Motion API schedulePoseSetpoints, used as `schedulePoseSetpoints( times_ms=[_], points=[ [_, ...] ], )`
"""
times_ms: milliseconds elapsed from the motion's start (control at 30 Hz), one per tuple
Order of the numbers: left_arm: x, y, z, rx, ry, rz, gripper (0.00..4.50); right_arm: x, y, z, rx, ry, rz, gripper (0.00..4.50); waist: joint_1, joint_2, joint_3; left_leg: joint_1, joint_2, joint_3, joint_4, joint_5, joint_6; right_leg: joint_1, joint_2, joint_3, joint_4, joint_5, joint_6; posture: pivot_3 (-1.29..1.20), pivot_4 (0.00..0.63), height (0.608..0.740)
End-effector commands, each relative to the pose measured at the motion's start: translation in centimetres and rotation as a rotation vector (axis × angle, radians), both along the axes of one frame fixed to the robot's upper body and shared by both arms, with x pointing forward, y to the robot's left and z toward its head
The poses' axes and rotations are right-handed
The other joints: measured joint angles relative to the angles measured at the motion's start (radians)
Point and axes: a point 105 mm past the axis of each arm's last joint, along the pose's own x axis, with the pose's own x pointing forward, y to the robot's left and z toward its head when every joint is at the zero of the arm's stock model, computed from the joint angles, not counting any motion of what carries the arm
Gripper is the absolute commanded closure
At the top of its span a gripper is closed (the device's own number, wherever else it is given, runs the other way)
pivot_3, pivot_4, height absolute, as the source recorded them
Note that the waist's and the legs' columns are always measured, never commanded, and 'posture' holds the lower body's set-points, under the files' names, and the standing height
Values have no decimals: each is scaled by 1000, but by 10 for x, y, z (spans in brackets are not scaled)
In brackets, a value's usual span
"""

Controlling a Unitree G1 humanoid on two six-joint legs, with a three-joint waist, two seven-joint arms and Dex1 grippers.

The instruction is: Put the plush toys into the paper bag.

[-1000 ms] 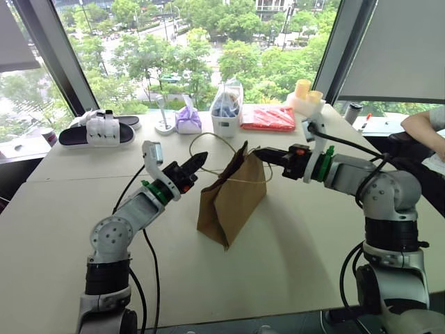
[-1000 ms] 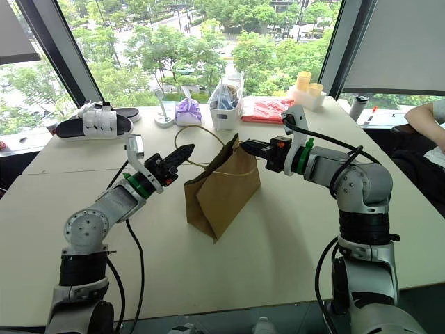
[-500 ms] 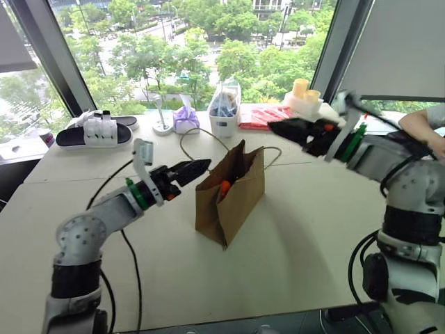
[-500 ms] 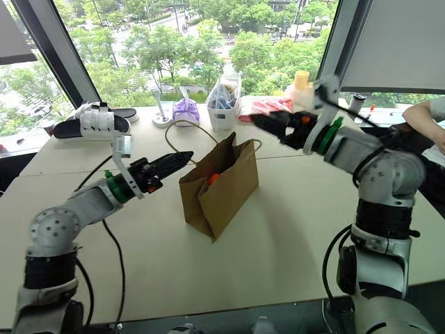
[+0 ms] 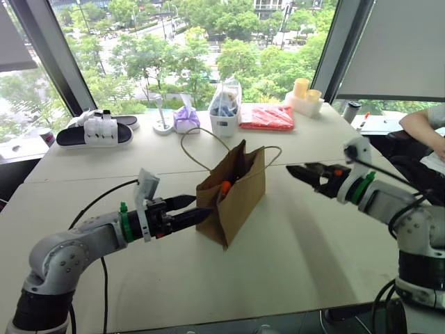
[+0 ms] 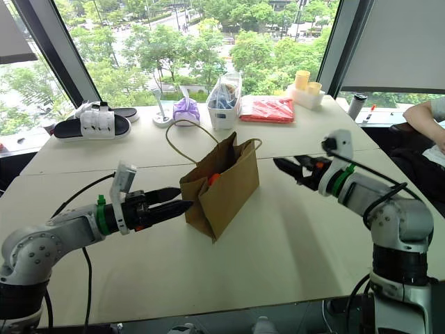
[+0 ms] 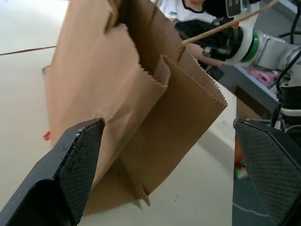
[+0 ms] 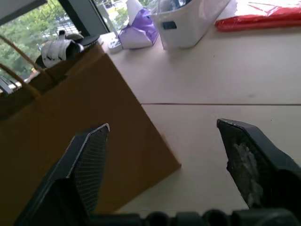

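Observation:
The brown paper bag stands open-topped at mid-table, twine handles looping over its rim. Inside its mouth shows an orange plush toy; anything else in the bag is hidden. My left gripper lies level just left of the bag's lower corner, open and empty. In the left wrist view its fingers stand wide apart with the bag ahead of them. My right gripper hovers right of the bag, apart from it, open and empty. The right wrist view shows the bag beside its fingers.
Along the far table edge lie a black-and-white sandal, a purple tied pouch, a white container, a red packet and yellow cups. A person's arm rests at the far right.
Both grippers were shut at the bag's top a second ago and have opened. Both arms have drawn away and sunk, the left towards me, the right out to the right. The bag stands free.

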Motion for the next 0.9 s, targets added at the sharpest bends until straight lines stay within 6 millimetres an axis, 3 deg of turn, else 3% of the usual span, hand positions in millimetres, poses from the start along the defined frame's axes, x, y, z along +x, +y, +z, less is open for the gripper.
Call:
schedulePoseSetpoints(
  times_ms=[33,167,367,600,700,900],
  points=[
    [1,-8,-1,36,-59,-16,0,-16,49,3,-31,-70,177,2473,0,0,0,0,0,0,0,0,0,0,0,0,0,0,0,0,150,740],
    [4,-16,-5,56,-80,-20,0,-20,72,-3,-30,-67,240,4479,11,0,0,0,0,-1,1,0,0,0,1,0,0,0,0,0,150,740],
    [18,-30,-12,108,-142,16,0,-15,94,-12,-47,-66,277,4479,10,-1,0,-1,-1,-2,2,0,0,1,1,-1,-1,0,0,0,150,740],
    [35,-45,-24,121,-189,118,0,-13,91,-14,-67,-61,265,4479,10,-1,0,-1,-1,-2,1,0,0,1,1,-1,-1,0,0,0,150,740],
    [41,-44,-27,123,-193,163,860,-14,89,-14,-69,-63,259,4500,10,-1,0,-1,-1,-2,1,0,0,1,1,-1,-1,0,0,0,150,740],
    [44,-47,-23,81,-189,182,3870,-16,86,-14,-79,-66,246,4500,10,-1,0,-1,-1,-2,2,0,0,1,1,-1,0,0,0,0,150,740]
  ],
)
